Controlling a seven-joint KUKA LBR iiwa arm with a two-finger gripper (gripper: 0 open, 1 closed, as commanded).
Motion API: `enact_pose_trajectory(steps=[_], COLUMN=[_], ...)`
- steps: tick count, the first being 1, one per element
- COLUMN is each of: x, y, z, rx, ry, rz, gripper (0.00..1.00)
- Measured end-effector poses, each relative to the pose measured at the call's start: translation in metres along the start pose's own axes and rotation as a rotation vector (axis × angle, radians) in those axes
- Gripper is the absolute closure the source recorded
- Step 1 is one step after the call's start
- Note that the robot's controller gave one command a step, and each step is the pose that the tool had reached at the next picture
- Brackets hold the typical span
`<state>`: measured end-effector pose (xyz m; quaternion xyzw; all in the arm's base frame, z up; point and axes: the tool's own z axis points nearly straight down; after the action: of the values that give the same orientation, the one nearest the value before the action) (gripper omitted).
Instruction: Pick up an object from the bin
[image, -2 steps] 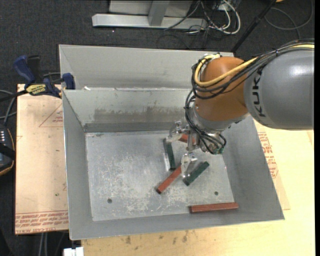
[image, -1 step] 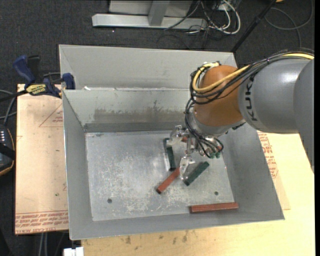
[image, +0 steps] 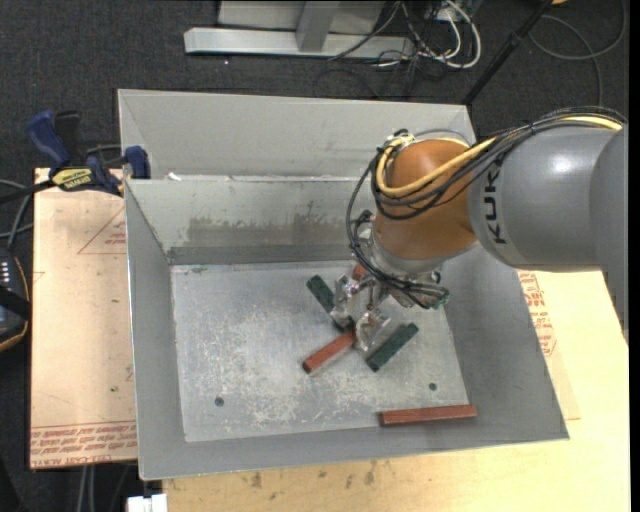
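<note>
On the big grey rounded robot arm, at the upper right of the frame, the black letters "KUK" can be read, running almost vertical beside the orange cover.

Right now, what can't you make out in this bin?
- Camera view: whether the hand touches any block; the arm's bulk crowds it.
- Camera view: the short red block's upper end, covered by the hand.
- Camera view: the bin floor under the orange arm cover.

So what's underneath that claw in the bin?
A red-brown block, a rear green block and a front green block poke out from under the claw. Their inner ends are covered, so whether they touch is unclear.
</note>
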<state>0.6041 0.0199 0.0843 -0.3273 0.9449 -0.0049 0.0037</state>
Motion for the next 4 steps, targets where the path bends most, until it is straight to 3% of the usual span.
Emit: enact_pose_trajectory(steps=[1, 2, 3, 4], x=[0.000, -0.015, -0.014, -0.019], y=[0.000, -0.013, -0.012, -0.020], z=[0.000, -0.150, -0.148, -0.077], rx=[0.000, -0.007, -0.011, -0.013], ry=[-0.002, -0.005, 0.000, 0.001], rz=[0.000, -0.017, -0.018, 0.010], gripper=[1.00, 1.00, 1.00, 0.00])
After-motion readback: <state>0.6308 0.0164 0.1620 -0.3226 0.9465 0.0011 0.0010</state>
